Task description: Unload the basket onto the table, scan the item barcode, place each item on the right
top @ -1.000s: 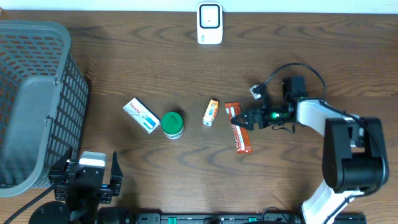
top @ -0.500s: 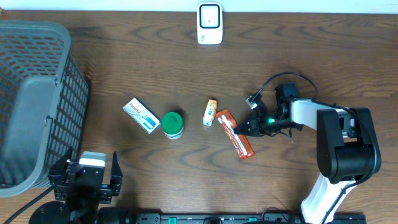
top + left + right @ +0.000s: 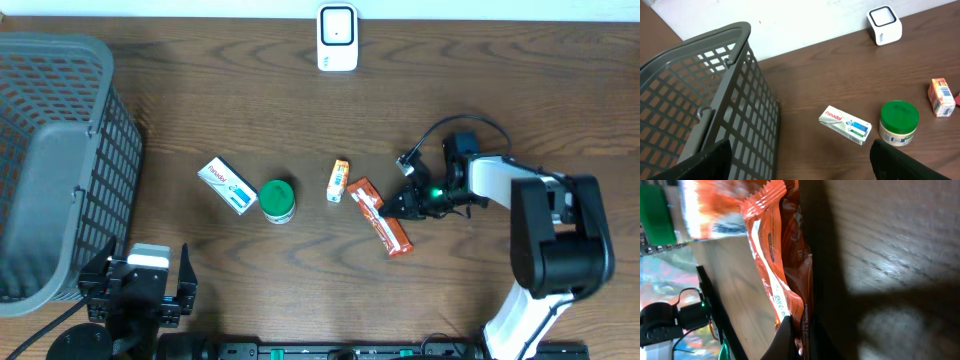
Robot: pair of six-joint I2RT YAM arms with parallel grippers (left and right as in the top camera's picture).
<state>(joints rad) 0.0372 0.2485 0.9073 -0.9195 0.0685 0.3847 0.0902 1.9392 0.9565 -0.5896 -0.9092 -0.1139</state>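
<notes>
overhead: right gripper (image 3: 399, 206) is squeezed shut at the edge of the orange bar (image 3: 386, 230), which lies flat on the table (image 3: 250, 110). it may have caught only a wrapper fold, so the bar could slip when lifted.

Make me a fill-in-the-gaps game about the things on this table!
The jar has a ___ lid. The white box lies between the jar and the grey ___. The long packet at the right arm's fingers is ___. The left arm's fingers stand wide ___, holding nothing.
Missing words: green, basket, orange, open.
</notes>
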